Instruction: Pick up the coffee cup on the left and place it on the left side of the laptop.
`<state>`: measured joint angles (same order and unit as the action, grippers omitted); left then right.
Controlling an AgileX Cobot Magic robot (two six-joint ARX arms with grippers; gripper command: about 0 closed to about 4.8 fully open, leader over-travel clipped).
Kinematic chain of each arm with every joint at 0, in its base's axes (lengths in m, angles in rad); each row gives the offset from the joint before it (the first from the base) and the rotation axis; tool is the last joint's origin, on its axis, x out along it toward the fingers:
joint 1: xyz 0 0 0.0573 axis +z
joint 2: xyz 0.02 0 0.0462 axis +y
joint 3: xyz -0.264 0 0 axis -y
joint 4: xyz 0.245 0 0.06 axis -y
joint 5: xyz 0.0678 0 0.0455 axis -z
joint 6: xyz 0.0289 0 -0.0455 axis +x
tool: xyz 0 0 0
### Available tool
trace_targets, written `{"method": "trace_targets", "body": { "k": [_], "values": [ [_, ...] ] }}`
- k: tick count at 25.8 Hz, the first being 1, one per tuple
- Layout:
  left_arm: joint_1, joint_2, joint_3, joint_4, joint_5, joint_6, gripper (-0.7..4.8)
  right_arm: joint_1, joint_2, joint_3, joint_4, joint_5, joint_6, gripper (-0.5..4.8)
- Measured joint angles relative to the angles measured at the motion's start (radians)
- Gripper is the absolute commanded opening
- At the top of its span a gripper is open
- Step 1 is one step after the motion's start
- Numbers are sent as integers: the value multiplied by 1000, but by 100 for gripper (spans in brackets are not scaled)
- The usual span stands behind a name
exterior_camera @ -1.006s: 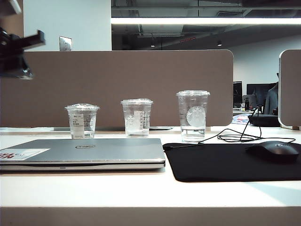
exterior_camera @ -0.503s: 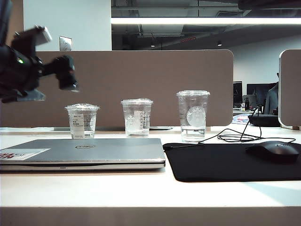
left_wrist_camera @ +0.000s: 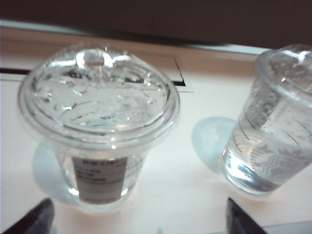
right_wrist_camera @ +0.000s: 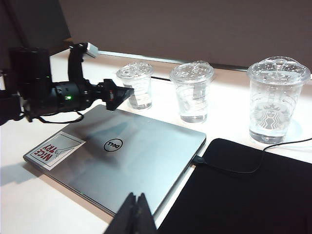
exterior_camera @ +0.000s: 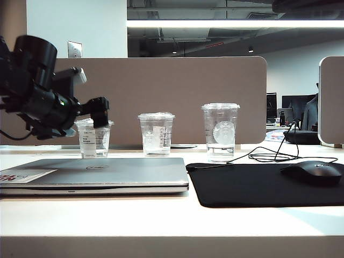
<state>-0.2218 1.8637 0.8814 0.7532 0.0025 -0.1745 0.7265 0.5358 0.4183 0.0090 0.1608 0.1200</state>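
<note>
In the exterior view the left gripper (exterior_camera: 100, 110) hangs above the closed laptop (exterior_camera: 102, 173), its dark fingers pointing at the coffee cup (exterior_camera: 94, 138) and overlapping the cup's rim from this angle; whether they touch it cannot be told. The cup stands on the white table (exterior_camera: 161, 220) behind the laptop's far edge, leftmost of three clear cups, beside the middle cup (exterior_camera: 156, 134) and the tall cup (exterior_camera: 220, 131). A black mouse (exterior_camera: 314, 172) sits on the mouse pad (exterior_camera: 269, 184). A brown partition (exterior_camera: 177, 91) closes off the desk, with a dim office beyond.

The left wrist view is blurred. The coffee cup (left_wrist_camera: 100, 126), lid on, stands between two dark fingertips (left_wrist_camera: 34, 222) at the frame's edge, spread wide and clear of it. The middle cup (left_wrist_camera: 273, 126) is cut off at the side.

In the right wrist view the right gripper (right_wrist_camera: 134, 214) hovers near the laptop's (right_wrist_camera: 122, 161) front edge, its jaws pressed together and empty. The left gripper (right_wrist_camera: 117, 93) is just short of the coffee cup (right_wrist_camera: 137, 84).
</note>
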Motion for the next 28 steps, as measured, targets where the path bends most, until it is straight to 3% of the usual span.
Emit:
{"method": "trace_targets", "body": {
  "k": [8, 15, 28],
  "values": [
    [1, 140, 61, 103, -51, 0, 479, 0, 0, 0, 0, -4, 0, -5],
    [1, 235, 140, 104, -53, 1, 479, 4, 0, 0, -2, -4, 0, -5],
    [2, 328, 254, 119, -175, 3, 479, 4, 0, 0, -30, -5, 0, -5]
  ]
}}
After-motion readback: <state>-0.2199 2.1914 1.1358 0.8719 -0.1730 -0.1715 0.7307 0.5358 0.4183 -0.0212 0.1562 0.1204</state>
